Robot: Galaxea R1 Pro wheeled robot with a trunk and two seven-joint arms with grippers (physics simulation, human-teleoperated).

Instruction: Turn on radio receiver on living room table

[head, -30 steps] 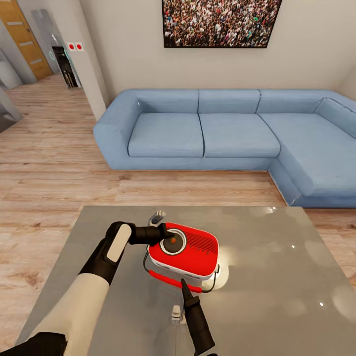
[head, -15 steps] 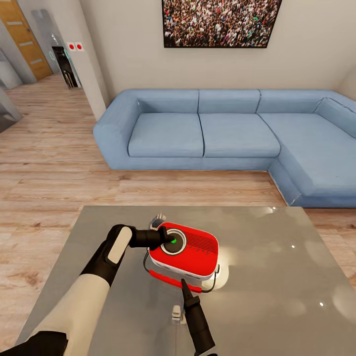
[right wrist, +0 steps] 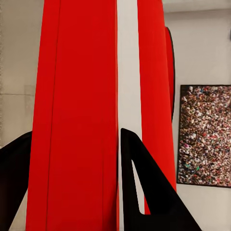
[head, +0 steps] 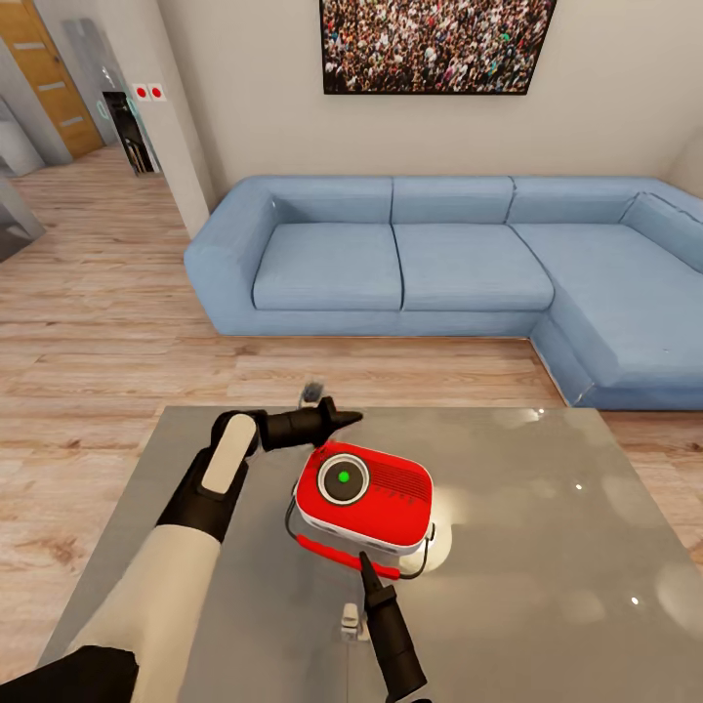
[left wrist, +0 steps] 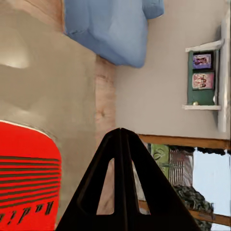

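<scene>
Lifted off the radio [head: 363,496] since a second ago, the left gripper [head: 344,420] now hovers beyond it, fingers together, and the dial glows green. Nearer, the right gripper [head: 363,561] steadies the radio's near edge, its spread unclear; retreat gently. Radio is held above mid-table [head: 547,547], sofa [head: 430,264] and picture [head: 434,44] beyond.

The left arm reaches forward with its wrist bent, the left gripper [head: 344,419] closed to a single point with nothing between its fingers, while the right gripper [head: 365,566] points forward from below, its fingers [right wrist: 144,192] spread apart.
</scene>
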